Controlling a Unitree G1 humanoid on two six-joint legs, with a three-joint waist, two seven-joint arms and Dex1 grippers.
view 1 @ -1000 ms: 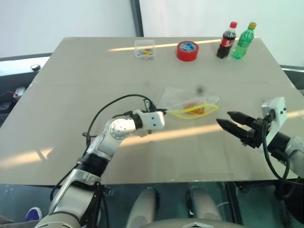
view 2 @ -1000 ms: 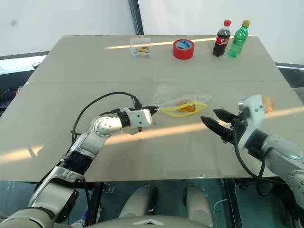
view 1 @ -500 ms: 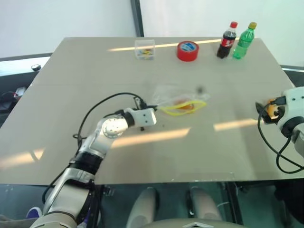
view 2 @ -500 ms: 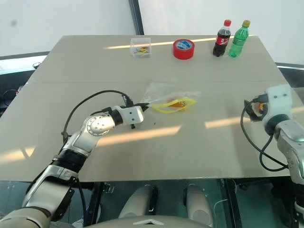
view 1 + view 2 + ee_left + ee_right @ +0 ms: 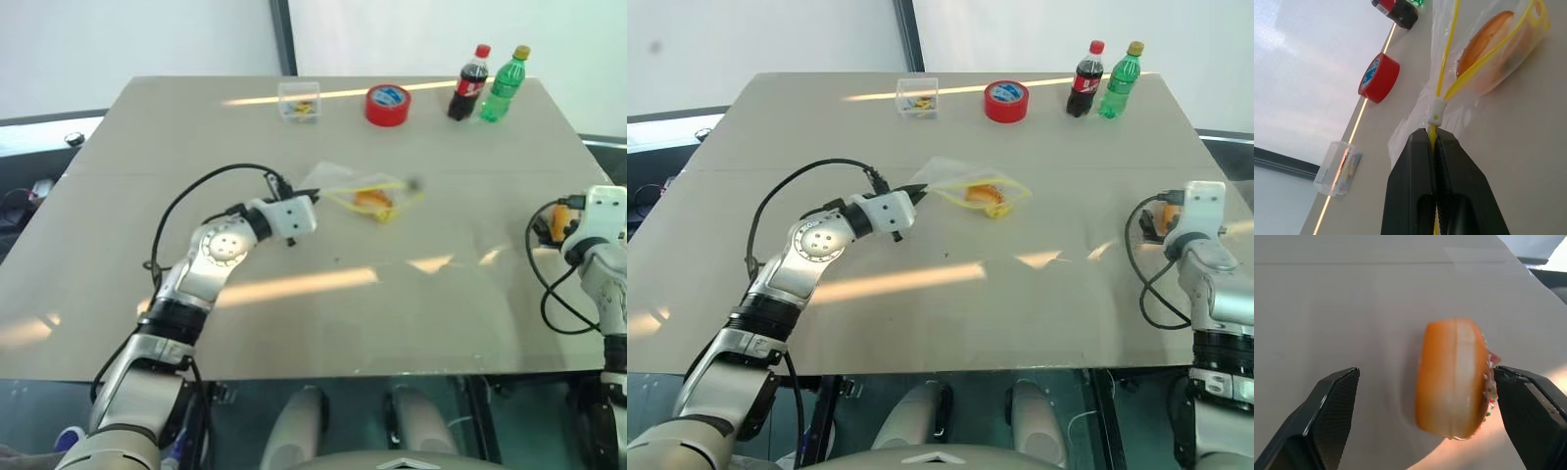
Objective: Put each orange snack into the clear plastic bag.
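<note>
Grey table (image 5: 147, 147), two orange snacks (image 5: 1454, 377), left hand (image 5: 1432, 142) pinching clear plastic bag (image 5: 338, 181), right hand (image 5: 1427, 416) open.

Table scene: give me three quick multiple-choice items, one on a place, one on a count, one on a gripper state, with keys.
1. Where is the loose orange snack?
A. between the right gripper's open fingers
B. beside the red tape roll
C. in the small clear box

2. How many bottles stand at the table's far edge?
A. one
B. two
C. three

3. The left gripper is:
A. wide open
B. shut on the clear plastic bag
C. shut on a cable

Key: 1 A, the fingers flank it; 2 B, cola and green; 3 B, the fingers pinch the bag's yellow seal strip.
</note>
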